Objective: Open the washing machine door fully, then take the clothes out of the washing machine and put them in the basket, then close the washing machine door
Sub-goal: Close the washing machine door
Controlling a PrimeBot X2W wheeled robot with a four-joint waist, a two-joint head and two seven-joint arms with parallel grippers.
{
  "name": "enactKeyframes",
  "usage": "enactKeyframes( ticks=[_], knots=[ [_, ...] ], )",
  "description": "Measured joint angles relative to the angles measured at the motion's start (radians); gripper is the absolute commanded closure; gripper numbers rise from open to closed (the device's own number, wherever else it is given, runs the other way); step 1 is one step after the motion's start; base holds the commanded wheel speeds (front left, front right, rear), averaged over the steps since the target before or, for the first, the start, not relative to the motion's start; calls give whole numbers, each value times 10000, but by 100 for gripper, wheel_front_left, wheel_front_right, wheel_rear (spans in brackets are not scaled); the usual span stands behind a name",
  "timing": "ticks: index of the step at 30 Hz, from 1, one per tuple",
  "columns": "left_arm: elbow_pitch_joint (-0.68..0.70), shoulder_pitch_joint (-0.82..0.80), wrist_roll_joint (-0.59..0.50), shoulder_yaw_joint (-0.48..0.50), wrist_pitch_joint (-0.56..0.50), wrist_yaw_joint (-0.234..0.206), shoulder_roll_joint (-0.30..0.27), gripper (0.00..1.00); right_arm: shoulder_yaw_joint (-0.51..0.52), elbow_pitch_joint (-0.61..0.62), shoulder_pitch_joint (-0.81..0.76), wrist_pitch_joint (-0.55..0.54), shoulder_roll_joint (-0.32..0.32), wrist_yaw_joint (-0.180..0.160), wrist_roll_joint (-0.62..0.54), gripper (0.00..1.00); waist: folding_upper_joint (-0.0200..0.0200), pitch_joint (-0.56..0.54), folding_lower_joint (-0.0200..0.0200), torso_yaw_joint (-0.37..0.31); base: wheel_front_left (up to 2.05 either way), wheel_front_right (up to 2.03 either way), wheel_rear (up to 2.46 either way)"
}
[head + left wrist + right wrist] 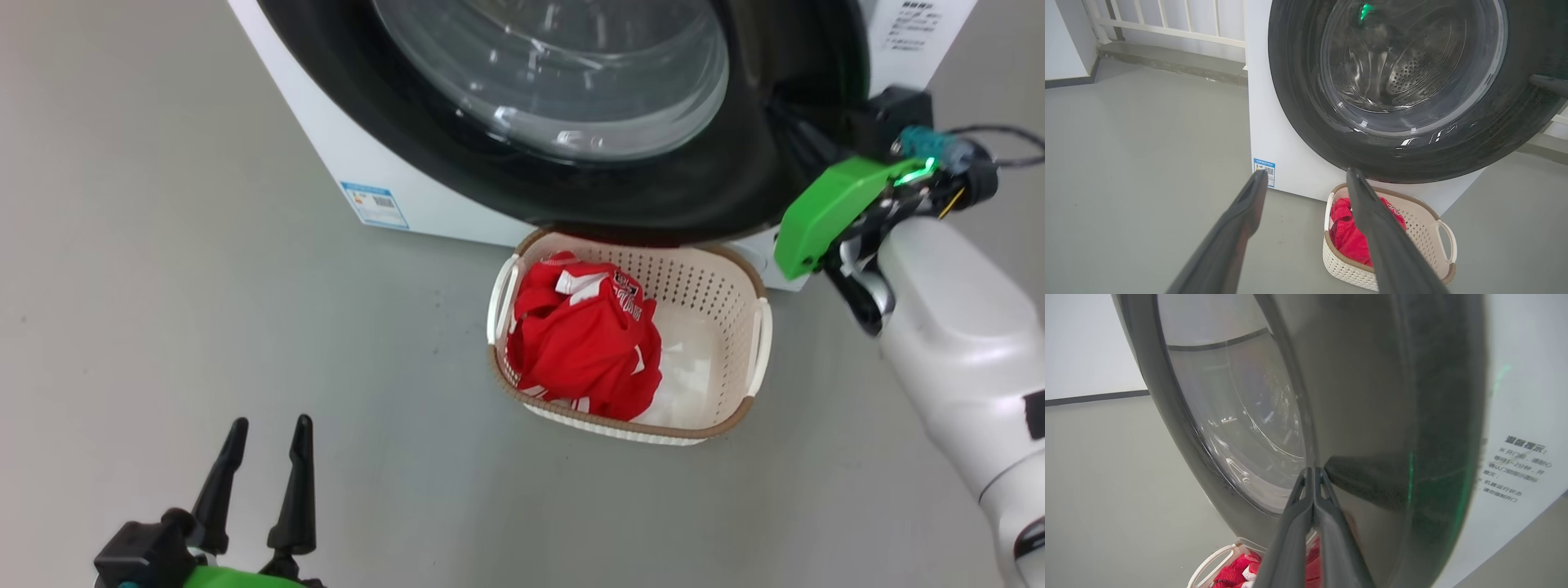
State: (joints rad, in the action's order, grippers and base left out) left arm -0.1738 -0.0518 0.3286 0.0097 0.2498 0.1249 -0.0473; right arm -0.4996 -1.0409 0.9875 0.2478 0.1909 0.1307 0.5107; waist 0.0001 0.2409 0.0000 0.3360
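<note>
Nearest the camera: left gripper [271, 423] low at the lower left of the head view, fingers spread wide, nothing between them, over bare grey floor [163, 286]. It is well apart from everything the task needs. Its own camera looks past the spread fingers at the basket and the machine front.

Next out: the basket [702, 282] on the floor, tucked just under the lower edge of the door. The clothes [584, 335] are in it, a red bundle with white trim bunched against its left side, with the right part of the basket's bottom bare. So the unloading looks done (through the glass in the left wrist view I see perforated steel and no red, though not the whole drum shows).

Further: right gripper [1313, 473], fingers pressed together, pinching nothing. In its wrist view the tips lie against the glossy black rim of the washing machine door [408, 131], on the door's right side, beside the clear window. In the head view the right arm reaches up to that same right edge. Reads as a push with closed fingers, not a grip.

Farthest: the washing machine [441, 214], white front. The door looks swung to and lying about flush on it. Cannot tell if the latch has caught.

Judgement: opening and emptying are done and closing is the step in hand, at or near its end. What is left is at most a last press on the rim to seat the door.
</note>
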Motion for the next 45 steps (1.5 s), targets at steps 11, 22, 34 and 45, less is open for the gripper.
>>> enactKeyframes(
  ticks=[11, 22, 34, 45],
  knots=[
    [-71, -303, 92, -123, 0, 0, 15, 0, 58, -268, 1183, 6, 332, 12, -8, 100, 0, 547, 0, 85, 0, 0, 0],
    [-148, -618, 92, -359, 0, 0, 23, 0, 424, -305, 2139, 46, 270, 115, -399, 100, 0, 981, 0, -70, 0, 0, 0],
    [-240, -920, 88, -403, 0, 0, 13, 0, 1039, -263, 2170, 71, -127, 192, -1049, 100, 0, 1018, 0, -371, 0, 0, 0],
    [-293, -927, 15, -424, 0, 0, -6, 0, 805, 878, 1298, 77, 10, 12, 276, 4, 0, 758, 0, -926, 0, 0, 0]
  ],
)
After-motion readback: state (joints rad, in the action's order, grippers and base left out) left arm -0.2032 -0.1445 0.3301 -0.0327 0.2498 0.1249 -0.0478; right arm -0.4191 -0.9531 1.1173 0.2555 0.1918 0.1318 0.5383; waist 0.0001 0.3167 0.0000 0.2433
